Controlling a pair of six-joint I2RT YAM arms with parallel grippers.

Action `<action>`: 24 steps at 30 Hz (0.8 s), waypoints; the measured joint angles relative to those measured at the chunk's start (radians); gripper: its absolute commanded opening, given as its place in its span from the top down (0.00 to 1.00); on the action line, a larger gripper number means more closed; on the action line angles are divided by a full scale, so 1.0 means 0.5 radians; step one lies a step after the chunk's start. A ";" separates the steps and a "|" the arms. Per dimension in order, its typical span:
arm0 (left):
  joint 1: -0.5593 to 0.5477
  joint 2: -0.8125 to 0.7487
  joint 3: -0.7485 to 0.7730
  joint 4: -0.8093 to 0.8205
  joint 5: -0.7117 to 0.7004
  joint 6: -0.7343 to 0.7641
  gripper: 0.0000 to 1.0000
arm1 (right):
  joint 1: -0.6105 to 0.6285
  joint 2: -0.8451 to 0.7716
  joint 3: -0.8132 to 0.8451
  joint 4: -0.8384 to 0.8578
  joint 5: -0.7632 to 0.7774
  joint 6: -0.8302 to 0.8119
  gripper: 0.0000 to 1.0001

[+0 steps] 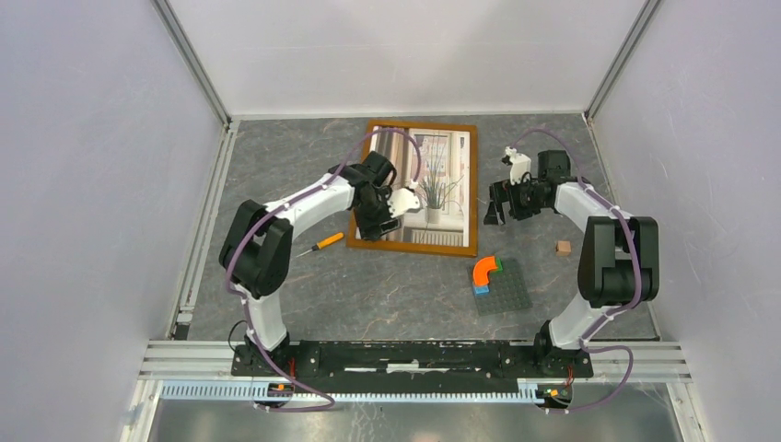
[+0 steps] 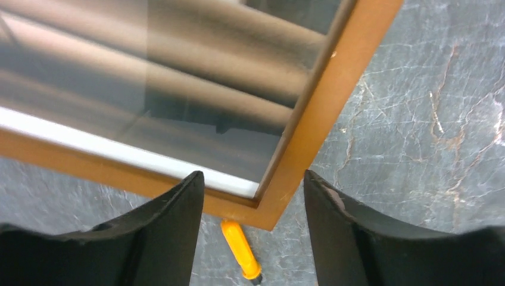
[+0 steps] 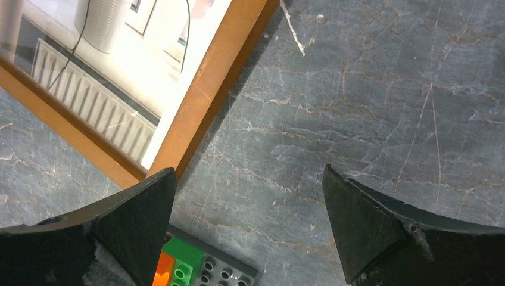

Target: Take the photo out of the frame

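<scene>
The frame (image 1: pixel 472 184), with orange-brown moulding, lies face up on the grey table. The photo (image 1: pixel 442 175) with the window and potted plant shows inside it. My left gripper (image 1: pixel 378 219) is open and hovers over the frame's near-left corner; in the left wrist view the corner (image 2: pixel 298 155) and the photo's dark lower part (image 2: pixel 178 107) lie between and beyond my open fingers (image 2: pixel 253 185). My right gripper (image 1: pixel 497 207) is open and empty over bare table just right of the frame's right edge (image 3: pixel 208 89). The photo (image 3: pixel 119 59) also shows in the right wrist view, left of my gripper (image 3: pixel 250 179).
An orange-handled screwdriver (image 1: pixel 324 243) lies at the frame's near-left corner, seen also in the left wrist view (image 2: pixel 239 249). A grey baseplate (image 1: pixel 505 290) with an orange curved brick (image 1: pixel 485 267) sits near-right of the frame. A small wooden block (image 1: pixel 563 247) lies further right.
</scene>
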 measured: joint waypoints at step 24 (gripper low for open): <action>-0.314 -0.391 -0.340 0.210 0.024 -0.223 0.13 | 0.267 0.380 0.213 0.240 -0.120 0.264 0.02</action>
